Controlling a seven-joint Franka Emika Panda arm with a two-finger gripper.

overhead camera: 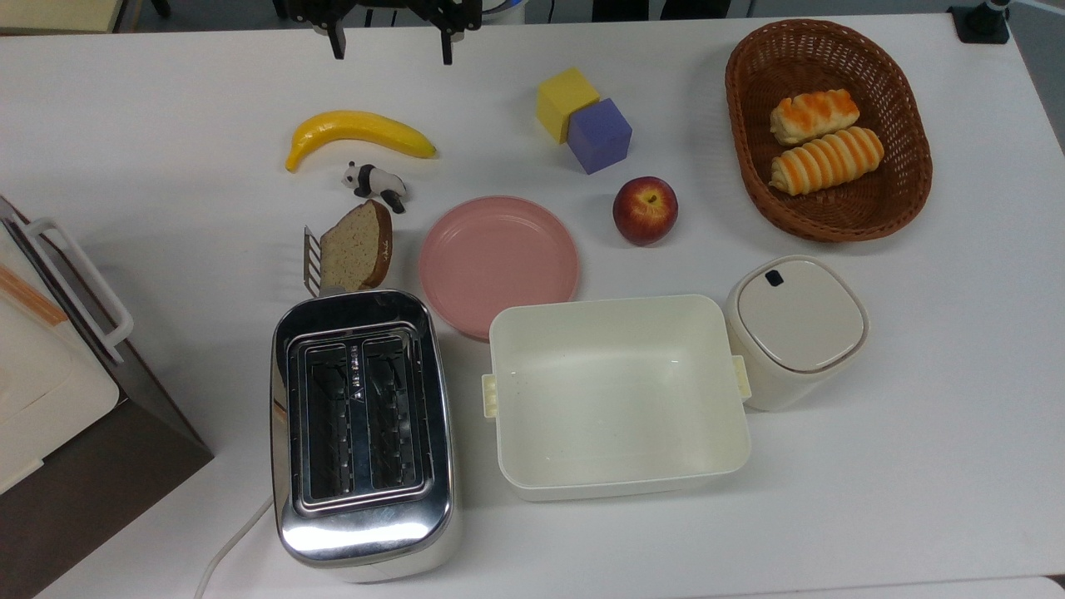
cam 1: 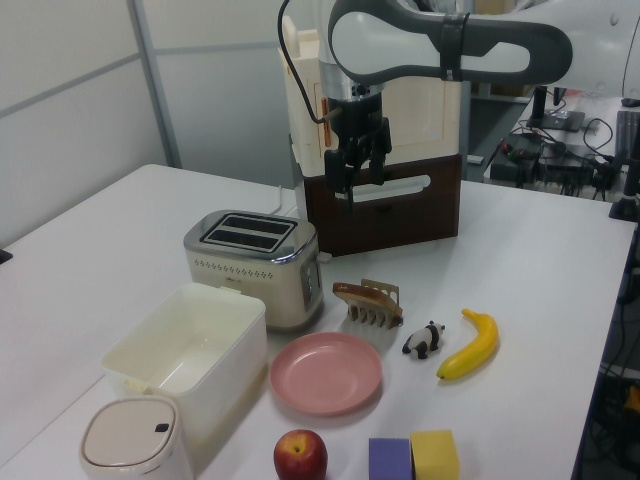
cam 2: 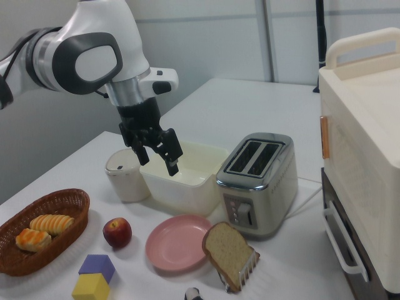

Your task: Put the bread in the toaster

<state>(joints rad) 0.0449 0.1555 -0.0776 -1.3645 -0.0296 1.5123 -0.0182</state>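
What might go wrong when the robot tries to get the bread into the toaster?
1. The bread leans in a small wire rack, so a grab may drag or tip the rack along.
2. A toy panda and pink plate sit right beside it; the open gripper might bump them coming down.
3. The toaster slots are narrow, so a tilted slice may catch on the rim instead of dropping in.

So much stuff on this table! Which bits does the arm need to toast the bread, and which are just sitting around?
Needed:
bread
toaster
gripper, open

Just lying about:
toast rack
banana
panda
pink plate
apple
two blocks
basket
white tub
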